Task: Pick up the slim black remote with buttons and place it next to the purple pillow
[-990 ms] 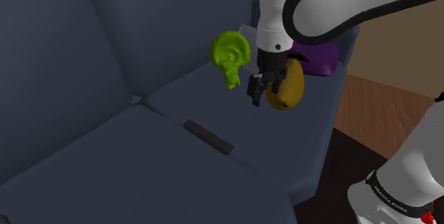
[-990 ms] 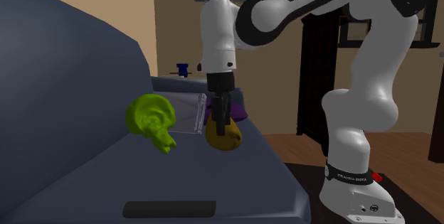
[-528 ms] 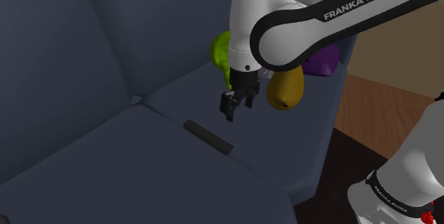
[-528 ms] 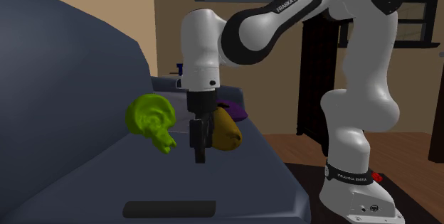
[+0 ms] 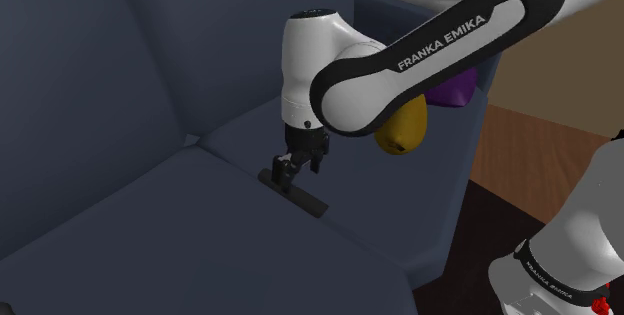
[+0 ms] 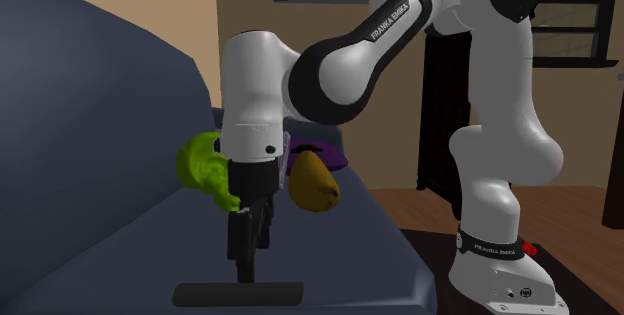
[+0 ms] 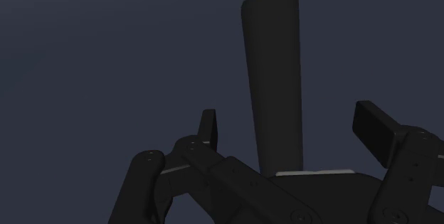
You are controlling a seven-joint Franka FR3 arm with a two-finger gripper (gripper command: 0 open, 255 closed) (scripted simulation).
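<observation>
Jaws lower now, over remote (lengthwise between them)

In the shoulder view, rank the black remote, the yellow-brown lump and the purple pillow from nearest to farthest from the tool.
1. Black remote: directly beneath the tool, lying on the sofa seat.
2. Yellow-brown lump: off to the view's right of the tool.
3. Purple pillow: farther right and higher, beyond the lump.
</observation>
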